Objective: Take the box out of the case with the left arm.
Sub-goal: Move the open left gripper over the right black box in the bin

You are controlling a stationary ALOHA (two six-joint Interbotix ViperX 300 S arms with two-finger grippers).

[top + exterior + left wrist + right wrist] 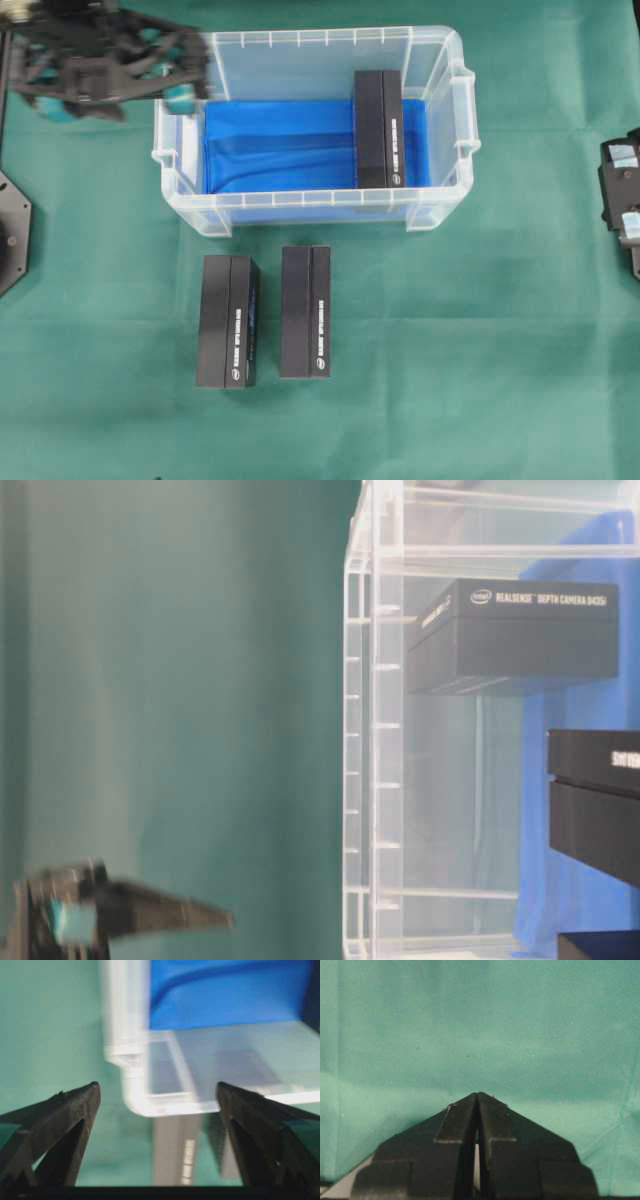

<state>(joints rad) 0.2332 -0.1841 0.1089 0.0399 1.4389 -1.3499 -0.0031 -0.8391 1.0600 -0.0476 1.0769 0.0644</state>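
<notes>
While the left gripper [185,75] hangs over the far-left corner of the case [440,45], its jaws stand spread wide with nothing between them, teal pads showing on the blurred lattice frame. From the left wrist view the two black fingers [65,1120] frame the rounded corner of the clear tub, with its blue sheet [225,990] showing beyond. Inside the case, the box [378,130] lies on the blue lining at the right-hand end, close against the right wall, long and black with white lettering along one side; it is well apart from the gripper, at the opposite end of the tub. Out on the green cloth [500,350] in front of the case, two more black boxes lie side by side, the left one [227,320] and the right one [305,312], near each other but not touching. Over at the right edge, the right gripper [478,1097] sits with its fingers pressed together, holding nothing, only green cloth beneath it.
</notes>
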